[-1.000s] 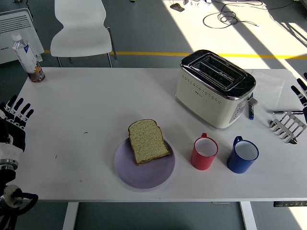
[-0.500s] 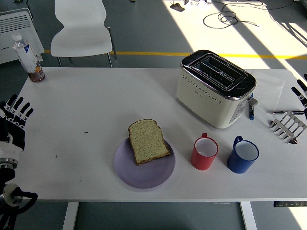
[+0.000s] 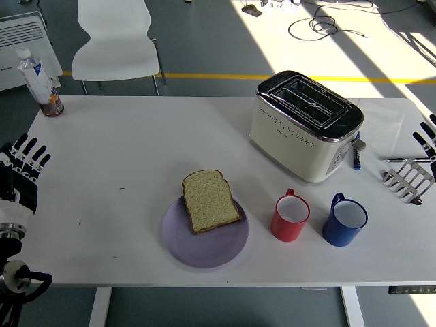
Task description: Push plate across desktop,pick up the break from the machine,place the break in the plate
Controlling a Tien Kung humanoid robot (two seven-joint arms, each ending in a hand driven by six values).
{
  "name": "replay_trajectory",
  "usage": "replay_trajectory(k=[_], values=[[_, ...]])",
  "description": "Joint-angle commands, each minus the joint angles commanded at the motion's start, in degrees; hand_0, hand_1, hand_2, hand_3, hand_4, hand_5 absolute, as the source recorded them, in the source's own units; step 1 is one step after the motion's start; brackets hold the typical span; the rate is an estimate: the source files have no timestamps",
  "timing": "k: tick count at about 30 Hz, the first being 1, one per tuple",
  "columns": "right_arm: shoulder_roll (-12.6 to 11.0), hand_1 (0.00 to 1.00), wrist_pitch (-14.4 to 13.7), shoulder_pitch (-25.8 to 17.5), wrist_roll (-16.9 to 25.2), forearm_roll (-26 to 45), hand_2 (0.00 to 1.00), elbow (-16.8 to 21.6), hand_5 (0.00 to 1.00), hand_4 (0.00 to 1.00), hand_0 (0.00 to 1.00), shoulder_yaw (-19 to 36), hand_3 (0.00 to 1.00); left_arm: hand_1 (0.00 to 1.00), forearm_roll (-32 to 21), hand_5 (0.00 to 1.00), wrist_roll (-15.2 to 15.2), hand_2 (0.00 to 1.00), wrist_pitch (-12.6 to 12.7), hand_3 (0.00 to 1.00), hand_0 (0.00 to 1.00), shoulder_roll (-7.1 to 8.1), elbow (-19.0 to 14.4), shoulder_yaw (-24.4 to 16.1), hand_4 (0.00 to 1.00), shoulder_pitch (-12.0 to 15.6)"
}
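The slice of brown bread [image 3: 210, 200] lies on the round lilac plate [image 3: 204, 249] (near the table's front edge); both spread-fingered hands, left [image 3: 22, 174] and right [image 3: 426, 138], flank the tabletop, holding nothing.

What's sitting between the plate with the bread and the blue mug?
In the head view, a red mug stands between the purple plate and the blue mug, touching neither.

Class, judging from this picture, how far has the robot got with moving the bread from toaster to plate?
Done: the bread slice lies on the purple plate; the toaster slots look empty. In hand: nothing; left hand and right hand sit open at the table's sides. Left: nothing visible.
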Motion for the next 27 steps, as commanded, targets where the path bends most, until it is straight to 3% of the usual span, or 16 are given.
replay_trajectory(k=[9, 27], values=[[0.35, 0.773, 0.29, 0.13, 0.0, -0.24, 0.787, -0.1, 0.694, 0.537, 0.794, 0.03, 0.772, 0.828, 0.42, 0.998, 1.7, 0.889, -0.13, 0.866, 0.804, -0.09, -1.02, -0.44, 0.517, -0.3], [0.49, 0.771, 1.33, 0.68, -0.01, -0.84, 0.784, 0.1, 0.696, 0.538, 0.794, 0.34, 0.766, 0.829, -3.48, 0.998, 9.74, 0.89, 0.66, 0.865, 0.807, 0.19, -5.57, -3.5, 0.516, -1.32]])
